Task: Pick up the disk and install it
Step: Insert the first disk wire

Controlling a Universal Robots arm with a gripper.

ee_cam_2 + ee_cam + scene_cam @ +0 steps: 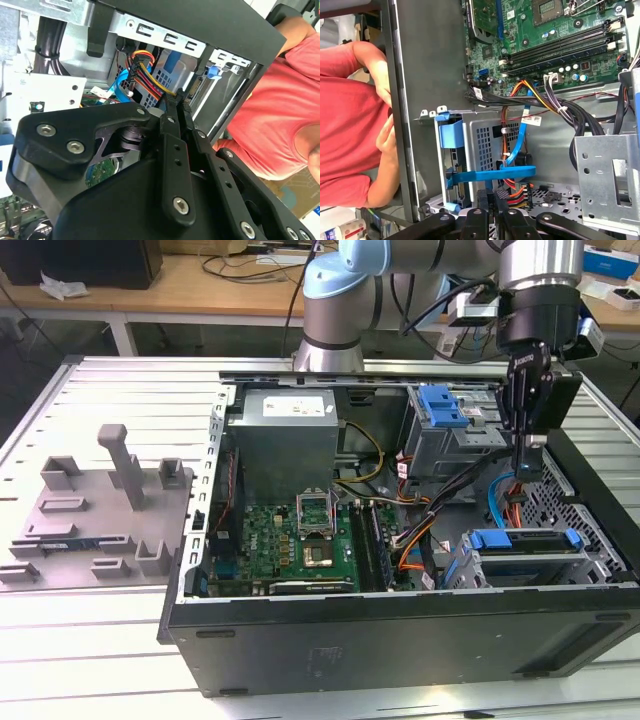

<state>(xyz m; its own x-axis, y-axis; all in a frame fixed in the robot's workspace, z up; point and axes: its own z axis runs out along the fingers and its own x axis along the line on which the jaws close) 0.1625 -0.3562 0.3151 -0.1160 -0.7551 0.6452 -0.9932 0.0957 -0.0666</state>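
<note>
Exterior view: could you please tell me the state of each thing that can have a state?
Computer case: lying on its side, side panel off, open.
Disk: sitting in the drive cage, not held.
Gripper: shut, tips down near the cables, apart from the disk.
</note>
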